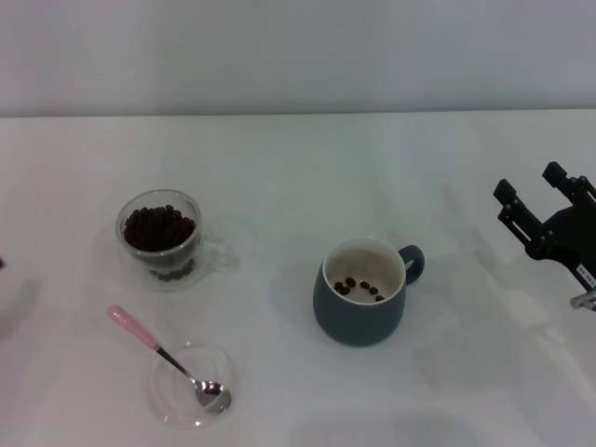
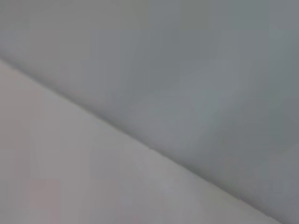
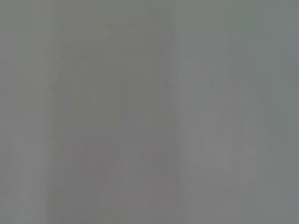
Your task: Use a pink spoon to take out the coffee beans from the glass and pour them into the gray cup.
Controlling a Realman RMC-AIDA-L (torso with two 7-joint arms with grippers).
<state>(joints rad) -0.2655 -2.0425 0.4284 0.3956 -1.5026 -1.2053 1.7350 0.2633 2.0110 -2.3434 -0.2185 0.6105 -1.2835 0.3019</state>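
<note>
- Nearest us sat a shallow clear dish holding the bowl of the pink spoon, its handle pointing back toward the glass.
- We saw the glass full of coffee beans.
- We counted a few beans inside the gray cup.
- Our right gripper hovered at the table's right, fingers spread, empty.
- Our left gripper stayed unseen.

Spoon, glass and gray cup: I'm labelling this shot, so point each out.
Spoon (image 1: pixel 132 328), head view, on its pink handle.
Glass (image 1: pixel 159 234), head view, on its bean-filled body.
Gray cup (image 1: pixel 357 319), head view, on its outer wall.
</note>
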